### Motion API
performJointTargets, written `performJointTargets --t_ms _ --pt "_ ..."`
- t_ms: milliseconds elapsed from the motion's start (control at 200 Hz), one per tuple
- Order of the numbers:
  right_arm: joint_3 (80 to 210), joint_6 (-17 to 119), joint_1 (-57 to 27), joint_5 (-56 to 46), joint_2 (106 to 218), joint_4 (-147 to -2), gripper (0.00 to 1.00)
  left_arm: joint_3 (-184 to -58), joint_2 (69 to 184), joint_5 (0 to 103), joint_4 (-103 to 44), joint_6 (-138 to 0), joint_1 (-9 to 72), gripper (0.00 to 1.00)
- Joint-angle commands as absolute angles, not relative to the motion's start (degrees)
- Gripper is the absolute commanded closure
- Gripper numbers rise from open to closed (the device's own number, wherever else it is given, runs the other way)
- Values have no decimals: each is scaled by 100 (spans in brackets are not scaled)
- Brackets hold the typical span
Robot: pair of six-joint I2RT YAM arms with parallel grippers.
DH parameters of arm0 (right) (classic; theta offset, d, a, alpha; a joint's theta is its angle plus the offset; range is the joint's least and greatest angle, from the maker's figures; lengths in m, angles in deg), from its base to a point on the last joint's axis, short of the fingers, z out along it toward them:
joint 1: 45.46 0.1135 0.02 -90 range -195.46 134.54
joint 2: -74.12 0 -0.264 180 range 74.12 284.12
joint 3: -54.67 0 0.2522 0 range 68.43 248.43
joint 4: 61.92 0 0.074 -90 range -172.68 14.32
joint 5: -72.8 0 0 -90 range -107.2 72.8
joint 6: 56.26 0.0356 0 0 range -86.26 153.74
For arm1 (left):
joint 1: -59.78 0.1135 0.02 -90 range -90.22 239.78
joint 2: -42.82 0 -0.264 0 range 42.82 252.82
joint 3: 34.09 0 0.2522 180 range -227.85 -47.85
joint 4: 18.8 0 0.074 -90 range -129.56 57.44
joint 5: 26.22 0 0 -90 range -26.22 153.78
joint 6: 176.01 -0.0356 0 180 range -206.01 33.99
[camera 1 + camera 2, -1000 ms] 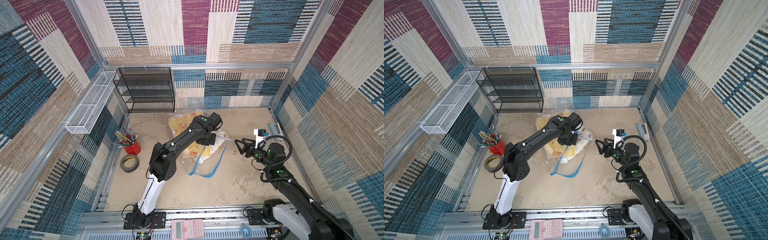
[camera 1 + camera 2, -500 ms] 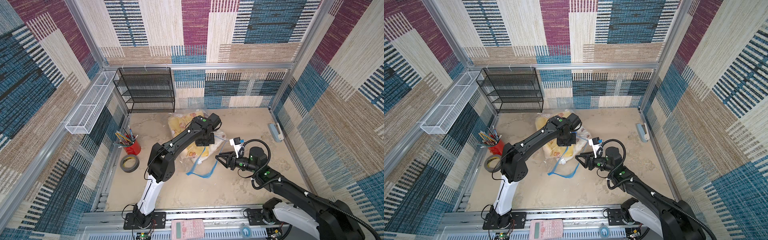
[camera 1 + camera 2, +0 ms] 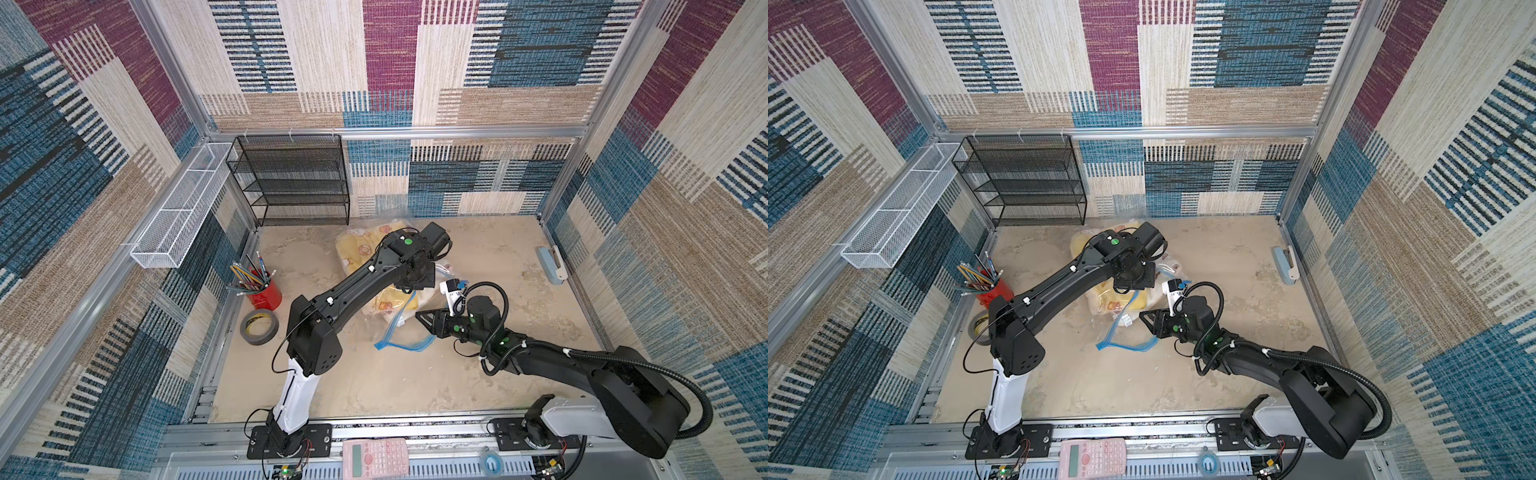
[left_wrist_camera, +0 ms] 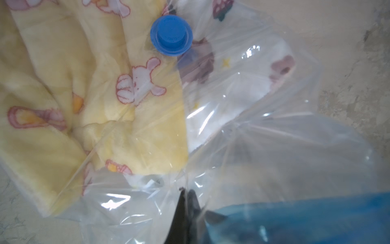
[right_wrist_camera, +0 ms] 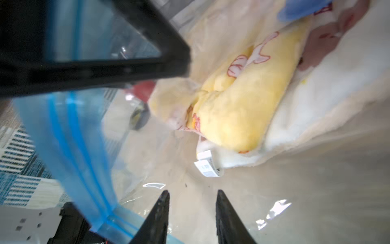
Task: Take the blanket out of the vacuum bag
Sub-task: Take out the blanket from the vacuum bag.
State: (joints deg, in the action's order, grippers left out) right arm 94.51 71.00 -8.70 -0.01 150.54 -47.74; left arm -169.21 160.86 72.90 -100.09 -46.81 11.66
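The yellow cartoon-print blanket (image 3: 360,249) (image 4: 63,84) (image 5: 242,109) lies inside the clear vacuum bag (image 3: 390,322) (image 4: 263,137) in mid-table. The bag's round blue valve cap (image 4: 171,36) sits on top of it. The blue zip strip (image 3: 401,345) (image 5: 69,147) curls open at the near end. My left gripper (image 4: 186,191) (image 3: 415,278) is shut on the bag's upper film near the strip and holds it raised. My right gripper (image 5: 192,193) (image 3: 420,316) (image 3: 1144,316) is open, its tips low at the bag's mouth and pointing at the blanket, touching nothing.
A red pencil cup (image 3: 266,293) and a tape roll (image 3: 259,327) stand at the left. A black mesh shelf (image 3: 299,183) is at the back, a white wire basket (image 3: 178,208) on the left wall. A blue stapler (image 3: 549,264) lies far right. A pink calculator (image 3: 375,457) rests on the front rail.
My right arm has swung left from the right side to the bag's mouth, and its jaws have narrowed. The left gripper has kept its hold on the bag.
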Motion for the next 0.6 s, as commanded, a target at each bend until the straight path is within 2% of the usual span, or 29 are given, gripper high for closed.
performJointTargets --t_ms 0,90,285,451,596 --pt "9662 7079 -864 -721 15330 -4606 64 -16705 15799 7462 -10057 -4670 985 100" --pt "9842 6955 -889 -783 15620 -4630 64 -16154 15414 7425 -9927 -4420 829 100" --pt "10144 6748 -1010 -263 16210 -4496 65 -14809 14509 7343 -9295 -4017 528 100" --pt "10218 6586 -1335 308 16408 -4323 65 -14431 14138 7485 -9265 -3772 254 100" --pt "10850 6168 -1572 1032 16945 -4749 64 -14412 14267 7599 -9256 -3965 280 100"
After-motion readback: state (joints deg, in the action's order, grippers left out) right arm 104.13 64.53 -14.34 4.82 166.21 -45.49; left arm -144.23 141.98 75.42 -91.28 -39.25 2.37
